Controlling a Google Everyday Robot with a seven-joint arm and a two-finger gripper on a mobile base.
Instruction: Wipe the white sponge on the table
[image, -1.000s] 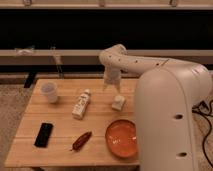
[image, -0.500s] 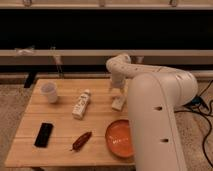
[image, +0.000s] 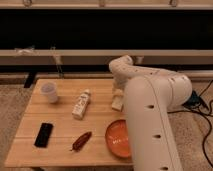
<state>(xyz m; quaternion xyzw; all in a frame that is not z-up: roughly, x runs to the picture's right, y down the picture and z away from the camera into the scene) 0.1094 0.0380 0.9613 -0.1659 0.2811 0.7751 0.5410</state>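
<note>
- Seemingly light and soft, the small off-white rectangular sponge (image: 117, 104) would probably squash under pressure and drag rather than slide across wood, so a gentle, steady downward push should suit wiping.
- Probably the best hold was across its two longer sides, low on the block, so that the flat underside stayed against the planks. A hard pinch would likely buckle it.
- It lay directly beneath the robot's white gripper (image: 118, 93), on the light wooden plank table (image: 62, 120), close under the tip. Whether the two touched could not be told.
- The gripper was partly spread, not pressed together. Whether it was pinching the sponge also could not be told, since the big white arm crowded that spot.
- To look at, the sponge was plain and blocky, pale cream, without label or markings, and smaller than the round orange plate (image: 118, 138), which sat nearer the camera than the gripper.
- A white labelled bottle (image: 81, 104) lay to the picture's left of the gripper, apart from the sponge, and a white cup (image: 49, 92) stood farther that way.
- A flat black phone (image: 43, 134) and a reddish-brown elongated item (image: 81, 141) lay nearer the camera, well apart from the gripper.
</note>
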